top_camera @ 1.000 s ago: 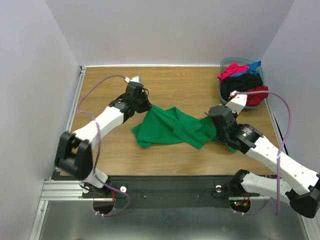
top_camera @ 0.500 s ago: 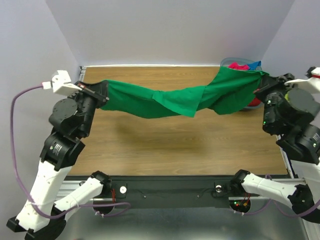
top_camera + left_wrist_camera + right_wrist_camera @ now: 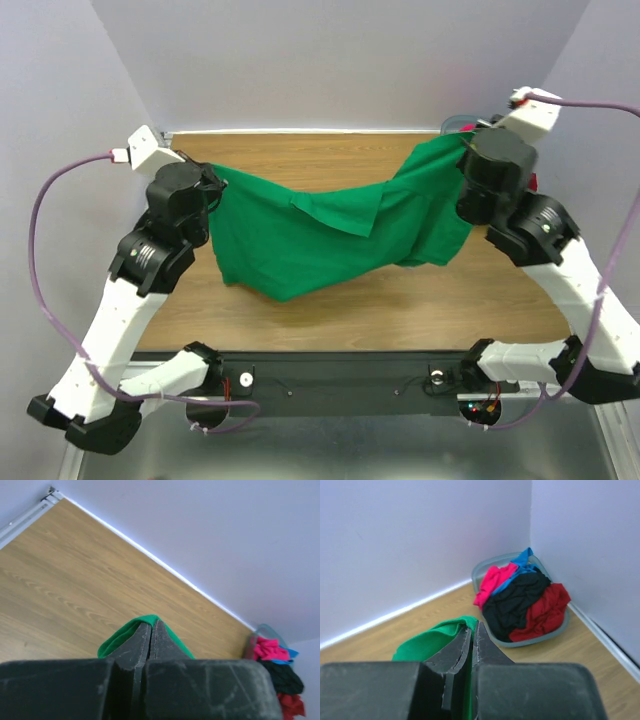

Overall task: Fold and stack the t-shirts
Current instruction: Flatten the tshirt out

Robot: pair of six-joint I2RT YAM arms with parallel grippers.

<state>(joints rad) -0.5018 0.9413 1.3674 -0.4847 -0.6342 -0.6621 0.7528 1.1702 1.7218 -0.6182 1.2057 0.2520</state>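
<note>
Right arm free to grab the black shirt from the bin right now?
Probably not: the right gripper is shut on the green shirt, shared with the left gripper. The black shirt lies exposed in the bin nearby.

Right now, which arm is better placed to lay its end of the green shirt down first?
Probably left. The left fingers pinch the green shirt over the table itself; the right fingers hold it close by the full bin.

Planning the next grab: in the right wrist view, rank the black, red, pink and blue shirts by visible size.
1. black shirt, largest.
2. red shirt.
3. pink shirt.
4. blue shirt, smallest; only a strip shows.
</note>
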